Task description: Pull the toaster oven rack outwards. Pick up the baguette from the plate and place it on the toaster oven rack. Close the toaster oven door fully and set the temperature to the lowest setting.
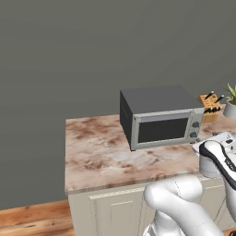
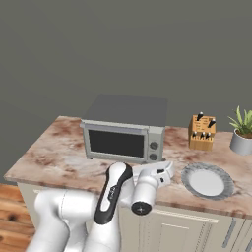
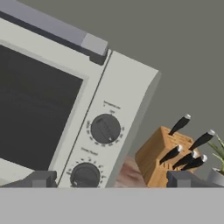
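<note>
The toaster oven [image 1: 156,115] [image 2: 125,129] stands on the marble counter with its door [image 1: 163,129] [image 2: 115,142] [image 3: 30,105] shut upright, bar handle along the top edge. The rack is hidden behind the dark glass. Two knobs [image 3: 105,129] sit in a column on the oven's right panel. The plate [image 2: 187,174] lies right of the oven with nothing on it; the baguette is out of view. My gripper [image 3: 111,180] [image 2: 166,168] hovers just in front of the knob panel, open, with nothing between its fingers.
A wooden knife block [image 2: 202,132] [image 3: 168,159] [image 1: 209,108] stands behind the plate, right of the oven. A potted plant [image 2: 242,137] [image 1: 229,107] sits at the far right. Bare counter [image 1: 97,147] stretches left of the oven to its edge.
</note>
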### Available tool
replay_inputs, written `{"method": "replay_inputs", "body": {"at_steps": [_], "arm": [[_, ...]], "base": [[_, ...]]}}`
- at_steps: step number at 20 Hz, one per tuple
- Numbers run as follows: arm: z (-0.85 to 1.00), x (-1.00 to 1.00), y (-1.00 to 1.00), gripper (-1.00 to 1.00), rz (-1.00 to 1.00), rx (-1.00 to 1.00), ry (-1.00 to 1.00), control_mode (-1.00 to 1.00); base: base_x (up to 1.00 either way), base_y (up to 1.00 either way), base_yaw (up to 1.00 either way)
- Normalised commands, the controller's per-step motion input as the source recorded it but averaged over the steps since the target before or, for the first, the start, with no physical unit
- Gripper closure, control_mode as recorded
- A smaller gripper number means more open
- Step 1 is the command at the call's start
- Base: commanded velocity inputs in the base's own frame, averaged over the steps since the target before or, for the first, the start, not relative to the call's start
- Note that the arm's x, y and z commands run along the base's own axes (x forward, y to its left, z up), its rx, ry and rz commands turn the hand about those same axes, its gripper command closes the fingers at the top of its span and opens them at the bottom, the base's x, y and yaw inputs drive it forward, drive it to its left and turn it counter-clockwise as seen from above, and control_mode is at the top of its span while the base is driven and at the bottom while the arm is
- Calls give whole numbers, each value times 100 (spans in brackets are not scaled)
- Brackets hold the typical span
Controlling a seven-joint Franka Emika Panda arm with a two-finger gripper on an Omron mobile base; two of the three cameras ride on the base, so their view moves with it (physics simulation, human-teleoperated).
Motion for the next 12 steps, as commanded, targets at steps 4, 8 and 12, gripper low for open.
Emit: {"method": "replay_inputs", "body": {"at_steps": [4, 8, 12], "arm": [[0, 18, 10, -100, 0, -2, 6, -100], [0, 13, 5, -100, 0, -2, 6, -100], [0, 17, 5, -100, 0, -2, 6, -100]], "base": [[0, 0, 0], [0, 0, 0], [0, 0, 0]]}}
